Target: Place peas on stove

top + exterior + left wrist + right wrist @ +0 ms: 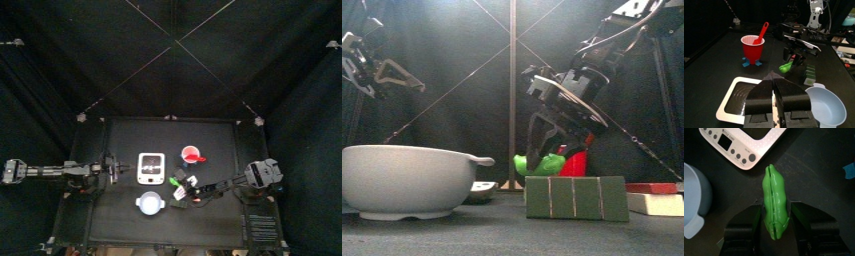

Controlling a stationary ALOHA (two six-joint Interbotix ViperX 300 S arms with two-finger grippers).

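The peas [774, 193] are a bright green pod held lengthwise between the jaws of my right gripper [775, 210], which is shut on it. In the front view the pod [543, 163] hangs at the gripper's tip [553, 150] just above the table; it also shows in the left wrist view [785, 66]. The stove [151, 167] is a white rectangular block left of the right gripper [191, 187]; its corner [747, 145] lies just beyond the pod. My left gripper [775, 82] is slightly open and empty, resting at the table's left side [100, 170].
A red cup [751, 47] with a red spoon stands to the right of the stove. A pale bowl [402, 180] sits at the table's front. A dark green block [576, 197] stands at the front, with red and white pieces [656, 195] to its right.
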